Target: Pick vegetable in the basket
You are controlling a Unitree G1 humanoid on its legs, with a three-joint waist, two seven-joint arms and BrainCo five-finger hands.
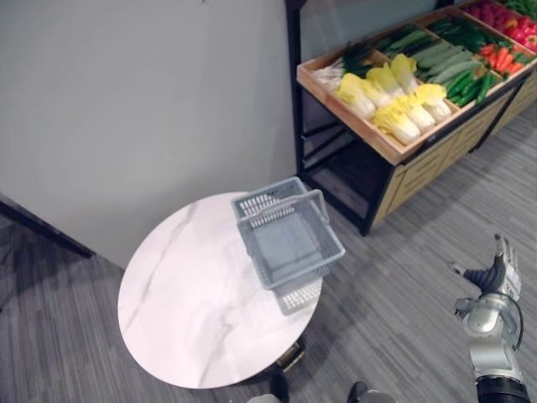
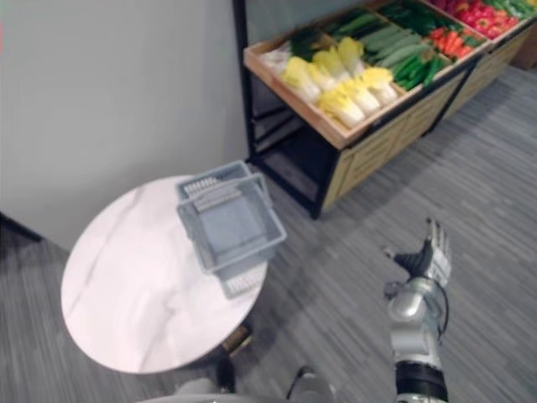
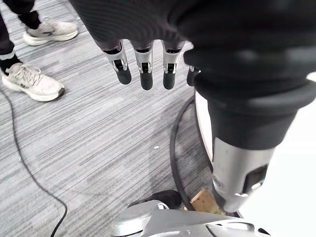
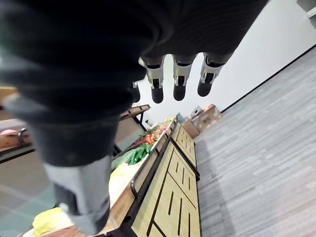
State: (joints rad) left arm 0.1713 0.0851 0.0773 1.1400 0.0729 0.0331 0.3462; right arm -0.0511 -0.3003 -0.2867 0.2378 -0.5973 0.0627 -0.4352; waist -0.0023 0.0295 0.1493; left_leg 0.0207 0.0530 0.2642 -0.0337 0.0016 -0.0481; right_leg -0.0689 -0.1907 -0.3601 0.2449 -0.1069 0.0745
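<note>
A grey plastic basket point(image 1: 288, 240) stands empty at the far right edge of a round white marble table point(image 1: 185, 311), its handle raised. Vegetables lie on a wooden stall point(image 1: 379, 134) at the back right: yellow-white cabbages point(image 1: 394, 96), green cucumbers point(image 1: 457, 71), carrots point(image 1: 502, 59) and red peppers point(image 1: 503, 18). My right hand point(image 1: 495, 281) hangs open over the carpet at the lower right, well short of the stall, holding nothing. In the left wrist view my left hand point(image 3: 143, 66) is open, fingers straight, pointing down at the floor beside the table.
A grey wall point(image 1: 143, 101) runs behind the table. The stall stands on a black frame point(image 1: 295, 109) with a lower shelf. A person's legs and pale shoes point(image 3: 34, 84) show on the carpet in the left wrist view. Grey carpet point(image 1: 403, 285) lies between table and stall.
</note>
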